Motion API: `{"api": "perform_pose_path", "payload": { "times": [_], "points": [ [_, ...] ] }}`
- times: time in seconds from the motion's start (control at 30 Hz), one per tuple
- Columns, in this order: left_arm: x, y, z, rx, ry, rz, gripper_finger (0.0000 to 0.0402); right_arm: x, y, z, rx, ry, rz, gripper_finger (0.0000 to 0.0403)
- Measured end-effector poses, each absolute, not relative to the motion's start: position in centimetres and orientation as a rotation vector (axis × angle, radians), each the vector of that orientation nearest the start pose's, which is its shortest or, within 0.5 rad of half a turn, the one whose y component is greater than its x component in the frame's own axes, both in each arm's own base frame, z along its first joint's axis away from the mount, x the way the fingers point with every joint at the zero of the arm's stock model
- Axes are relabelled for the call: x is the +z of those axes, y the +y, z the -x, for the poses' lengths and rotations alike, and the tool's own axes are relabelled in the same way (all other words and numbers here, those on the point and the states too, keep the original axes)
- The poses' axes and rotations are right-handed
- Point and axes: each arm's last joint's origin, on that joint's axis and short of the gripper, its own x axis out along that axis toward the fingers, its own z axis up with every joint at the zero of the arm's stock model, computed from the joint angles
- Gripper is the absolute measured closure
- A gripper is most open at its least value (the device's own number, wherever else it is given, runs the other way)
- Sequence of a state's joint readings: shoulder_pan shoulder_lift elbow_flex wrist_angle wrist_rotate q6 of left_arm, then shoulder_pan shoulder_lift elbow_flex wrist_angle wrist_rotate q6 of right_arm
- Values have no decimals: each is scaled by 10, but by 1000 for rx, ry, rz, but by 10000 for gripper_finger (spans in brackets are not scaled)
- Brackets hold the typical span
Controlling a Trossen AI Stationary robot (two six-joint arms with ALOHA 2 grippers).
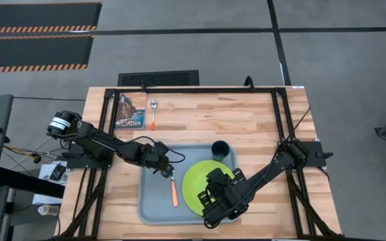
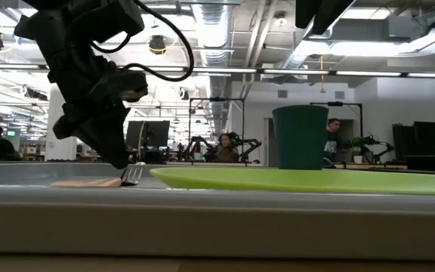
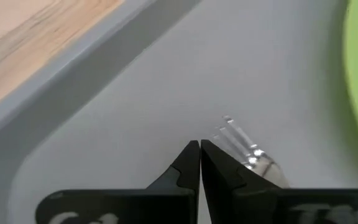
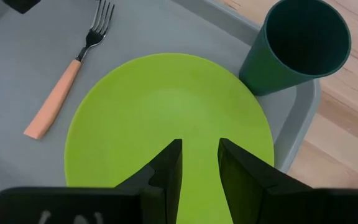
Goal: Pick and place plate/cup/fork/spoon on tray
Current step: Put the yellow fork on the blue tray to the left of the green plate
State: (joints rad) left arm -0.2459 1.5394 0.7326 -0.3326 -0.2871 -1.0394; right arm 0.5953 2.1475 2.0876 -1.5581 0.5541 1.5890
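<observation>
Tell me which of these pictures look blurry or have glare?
Left wrist view: the fork tines glint and look soft, close behind the shut left gripper. Low view: the tray rim is a blurred band in front; ceiling lights glare. Right wrist view: sharp, plate evenly lit.

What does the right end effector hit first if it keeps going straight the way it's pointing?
Most likely the plate: the right end effector hangs open and empty over it, pointing down toward its middle. The cup stands off to one side. Height above the plate is unclear.

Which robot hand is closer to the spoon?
The left hand. It sits over the tray by the fork, below the spoon on the bare wood. The right hand is farther, over the plate.
</observation>
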Motion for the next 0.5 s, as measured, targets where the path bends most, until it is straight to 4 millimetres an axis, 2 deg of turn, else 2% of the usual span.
{"api": "perform_pose_path", "payload": {
  "times": [0.3, 0.5],
  "points": [
    [144, -63, -249, 600, 1015, 620, 402, 278, 216, -346, -920, 947, -471, 275],
    [143, -64, -252, 594, 1001, 629, 402, 278, 216, -346, -922, 938, -463, 275]
  ]
}}
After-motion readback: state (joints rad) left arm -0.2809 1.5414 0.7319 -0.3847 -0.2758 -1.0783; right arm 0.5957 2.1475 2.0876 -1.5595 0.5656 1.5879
